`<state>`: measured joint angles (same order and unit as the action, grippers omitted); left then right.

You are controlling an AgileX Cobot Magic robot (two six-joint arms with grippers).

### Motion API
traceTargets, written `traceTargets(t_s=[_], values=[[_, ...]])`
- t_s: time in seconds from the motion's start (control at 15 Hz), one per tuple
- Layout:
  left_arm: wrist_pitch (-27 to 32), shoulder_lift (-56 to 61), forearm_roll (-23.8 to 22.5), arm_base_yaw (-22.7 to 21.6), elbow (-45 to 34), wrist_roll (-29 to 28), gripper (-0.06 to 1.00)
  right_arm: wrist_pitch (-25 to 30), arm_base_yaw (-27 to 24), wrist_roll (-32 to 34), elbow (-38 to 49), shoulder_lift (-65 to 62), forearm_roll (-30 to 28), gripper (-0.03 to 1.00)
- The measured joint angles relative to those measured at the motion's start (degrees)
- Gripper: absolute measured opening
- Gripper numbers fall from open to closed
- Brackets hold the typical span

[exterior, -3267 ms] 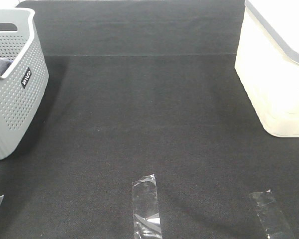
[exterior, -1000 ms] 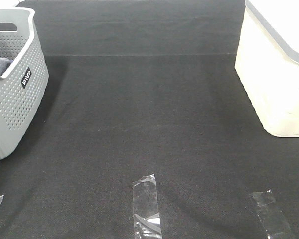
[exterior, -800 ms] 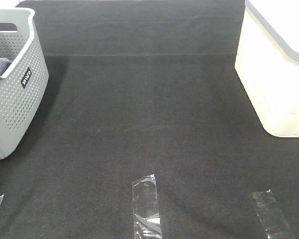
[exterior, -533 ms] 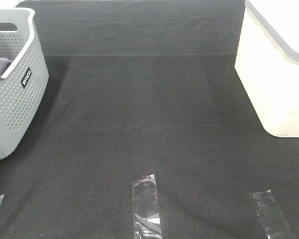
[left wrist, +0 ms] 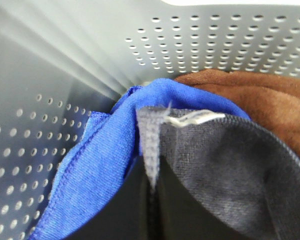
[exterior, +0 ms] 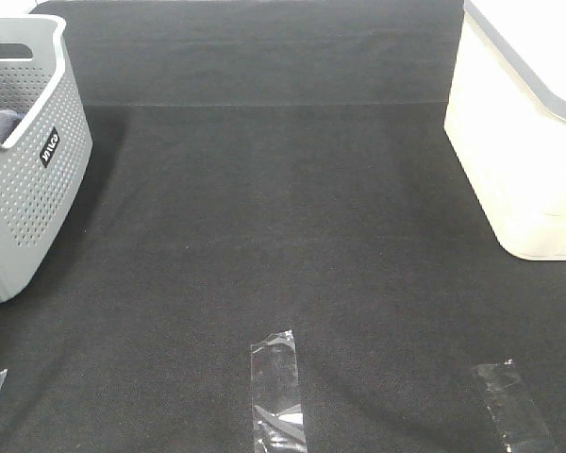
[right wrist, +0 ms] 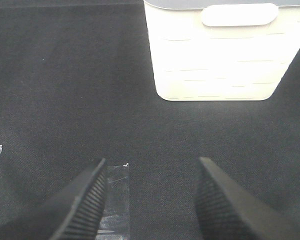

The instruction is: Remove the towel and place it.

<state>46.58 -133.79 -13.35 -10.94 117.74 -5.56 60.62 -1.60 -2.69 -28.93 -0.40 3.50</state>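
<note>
The slate grey towel (left wrist: 230, 165) lies inside the grey perforated basket (exterior: 38, 189) at the left of the table; a fold of it shows over the rim in the high view (exterior: 0, 123). In the left wrist view my left gripper (left wrist: 152, 187) is down in the basket. Its dark fingers (left wrist: 135, 205) are shut on the towel's stitched edge, near a white label (left wrist: 195, 118). My right gripper (right wrist: 155, 200) is open and empty, low over the black mat, and out of the high view.
A bright blue cloth (left wrist: 100, 165) and a brown cloth (left wrist: 260, 95) lie against the towel in the basket. A white bin (exterior: 528, 132) stands at the right; it also shows in the right wrist view (right wrist: 220, 55). Clear tape strips (exterior: 275, 387) mark the mat's front.
A small dark part of the left arm has come into view at the basket's far left edge. Nothing else on the table has moved.
</note>
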Motion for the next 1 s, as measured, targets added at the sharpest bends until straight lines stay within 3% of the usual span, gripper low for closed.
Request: traceTargets(t_s=[0.4,1.0], values=[[0.4,6.7,0.52,1.09,0.0,0.97,0.0,0.0,0.0,0.0,0.0,0.0,0.0,0.51],[2.18,20.74,2.01,9.91,0.0,5.21,0.0,0.0,0.0,0.0,0.0,0.0,0.0,0.51]])
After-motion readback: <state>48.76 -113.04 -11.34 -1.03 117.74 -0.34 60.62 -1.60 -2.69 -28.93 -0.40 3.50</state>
